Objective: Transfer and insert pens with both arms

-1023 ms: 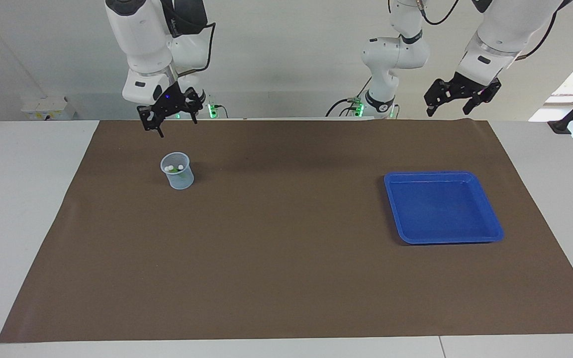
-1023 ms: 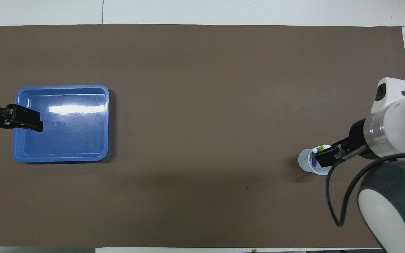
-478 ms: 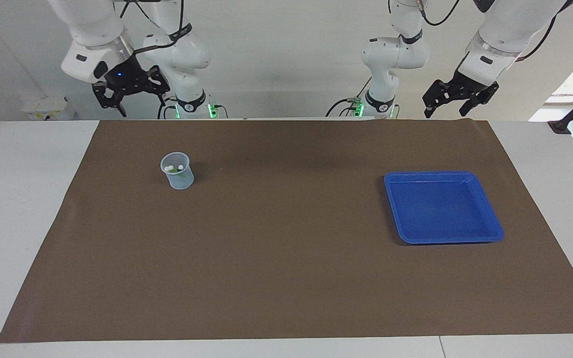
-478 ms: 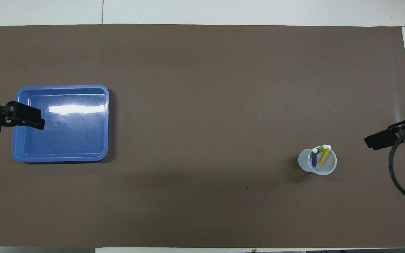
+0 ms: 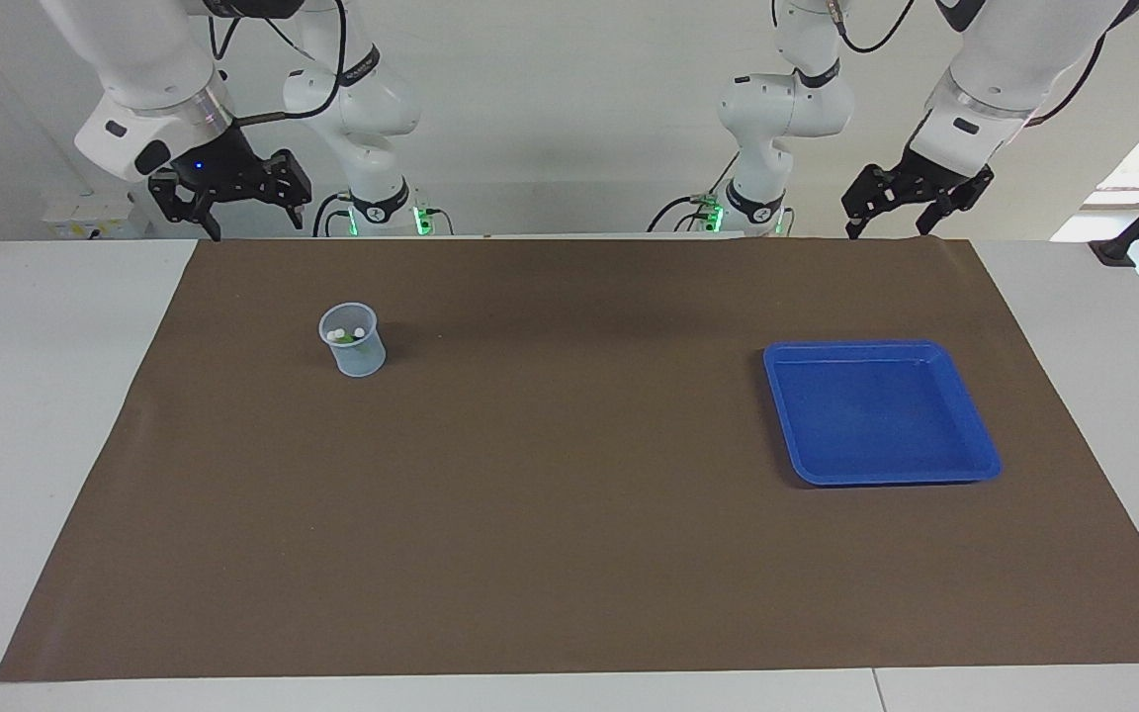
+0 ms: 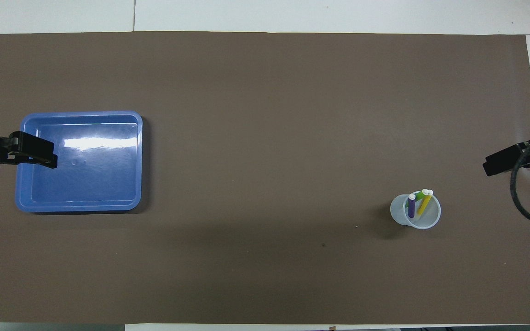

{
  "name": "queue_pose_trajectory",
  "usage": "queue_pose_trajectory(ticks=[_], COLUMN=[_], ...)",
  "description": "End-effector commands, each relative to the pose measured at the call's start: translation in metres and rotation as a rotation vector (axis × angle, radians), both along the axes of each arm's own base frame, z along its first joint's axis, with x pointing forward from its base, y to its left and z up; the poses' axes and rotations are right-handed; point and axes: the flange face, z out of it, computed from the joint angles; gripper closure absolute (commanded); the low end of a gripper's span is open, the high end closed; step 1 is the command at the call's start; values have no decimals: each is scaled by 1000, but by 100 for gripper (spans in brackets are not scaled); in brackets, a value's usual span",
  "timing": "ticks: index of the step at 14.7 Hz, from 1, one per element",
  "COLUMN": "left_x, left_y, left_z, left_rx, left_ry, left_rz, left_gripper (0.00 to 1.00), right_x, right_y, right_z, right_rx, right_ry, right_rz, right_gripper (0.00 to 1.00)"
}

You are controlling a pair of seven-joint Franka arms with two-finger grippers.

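Three pens stand in a clear plastic cup [image 5: 353, 340] [image 6: 416, 212] toward the right arm's end of the brown mat: a purple pen [image 6: 411, 206], a yellow pen [image 6: 424, 202] and a green pen [image 6: 418, 195], pale ends up. My right gripper [image 5: 251, 225] [image 6: 504, 164] hangs open and empty, high over the mat's edge at its own end, well away from the cup. My left gripper [image 5: 886, 229] [image 6: 48, 158] waits open and empty, raised over the mat's edge at the left arm's end.
A blue tray [image 5: 866, 347] [image 6: 81, 113] with nothing in it lies toward the left arm's end. The green-lit bases [image 5: 378, 213] [image 5: 753, 203] of my own two white arms stand at the robots' edge of the brown mat [image 5: 569, 514].
My right gripper has pulled up and away from above the cup, out toward the right arm's end of the table. The pens and cup stay put. The left gripper has barely shifted.
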Motion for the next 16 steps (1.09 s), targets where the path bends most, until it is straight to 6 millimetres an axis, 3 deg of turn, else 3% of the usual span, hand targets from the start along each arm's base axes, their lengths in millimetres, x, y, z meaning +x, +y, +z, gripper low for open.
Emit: queue_pose_trajectory(ticks=[1,4,6,10,12,16], left_x=[1,0,-1,-1,-1,-1], left_y=[-3,-3,-3,-3,-4,-3], left_z=[0,-1,0,1,1,2], left_rx=[4,7,6,4,3,3], left_ry=[-18,-13,-13,-16,-16,-21], left_rz=[10,-24,-27,-29,-29,-18], left_gripper=[0,0,0,0,0,0], right_x=[3,3,5,13,9,11], right_y=[-32,-50,-48,-42,-48,-49], right_z=[-6,-8,-9,-31,-42,-31], right_rx=[-3,5,4,0,-2,6], right_ry=[27,23,15,53,79,36], right_rz=[-74,-111,-108,-96,-108,-109], right_gripper=[0,0,0,0,0,0])
